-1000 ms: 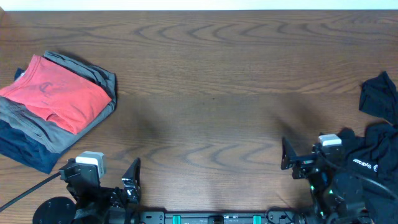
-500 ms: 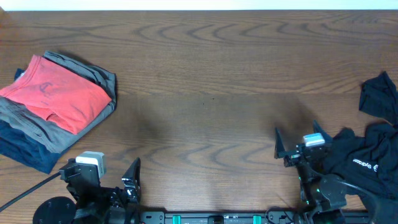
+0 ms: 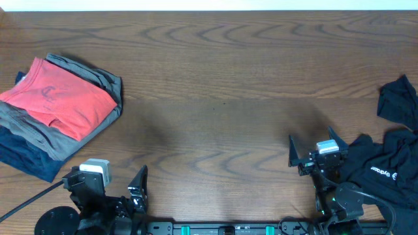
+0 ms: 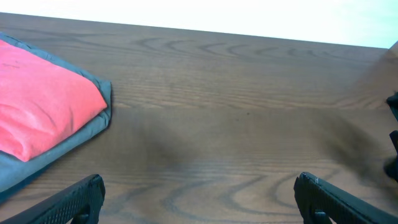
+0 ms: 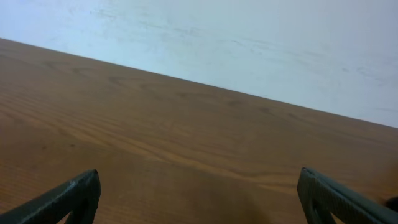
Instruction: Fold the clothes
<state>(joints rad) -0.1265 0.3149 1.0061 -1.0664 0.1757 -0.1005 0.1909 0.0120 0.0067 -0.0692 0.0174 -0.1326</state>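
The clothes, a coral-red T-shirt, lie folded on top of a stack at the table's left side; the left wrist view shows its right end. My left gripper sits at the near edge, below and right of the stack, open and empty. At the near right my right gripper is also open with nothing between its fingers, facing bare wood and the far wall.
Under the red shirt lie a grey garment and a navy one. A heap of black garments lies at the right edge beside the right arm, with another black piece behind it.
The right gripper has shifted a little left and turned, away from the black heap. The left arm and the stack have not moved.
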